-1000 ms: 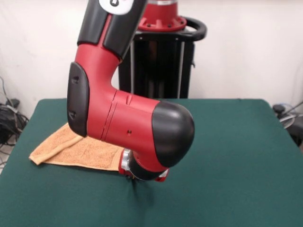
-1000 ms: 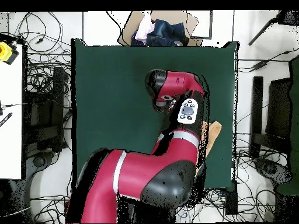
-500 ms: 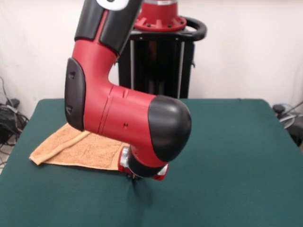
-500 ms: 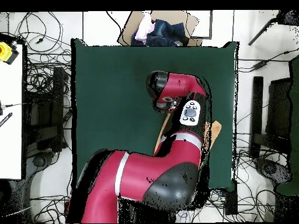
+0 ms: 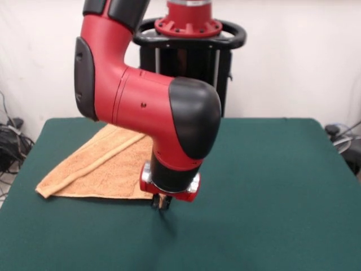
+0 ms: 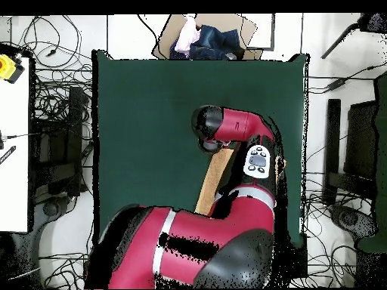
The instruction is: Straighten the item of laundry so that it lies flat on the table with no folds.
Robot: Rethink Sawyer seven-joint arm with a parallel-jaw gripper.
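Since a second ago the arm (image 5: 141,107) has swung its elbow up and back, uncovering much more of the towel (image 5: 104,172), and the wrist now points more nearly straight down. The claw (image 5: 162,203) hangs just past the towel's near corner, its tips at or just above the table (image 5: 271,192); it is closed, its fingers showing below the wrist in the front view, but whether it is pinching the cloth edge cannot be told.

The towel lies toward the table's left side in the front view, spread as a rough triangle with a rolled fold running diagonally along its left edge, so part of it is evidently doubled over. In the overhead view only a narrow strip of towel (image 6: 214,177) shows beside the arm.

The step in hand looks like working that near corner to open the cloth out. The next move likely calls for a firm hold on the corner, then a low, steady pull away from the fold across the table, without dragging the whole towel along.
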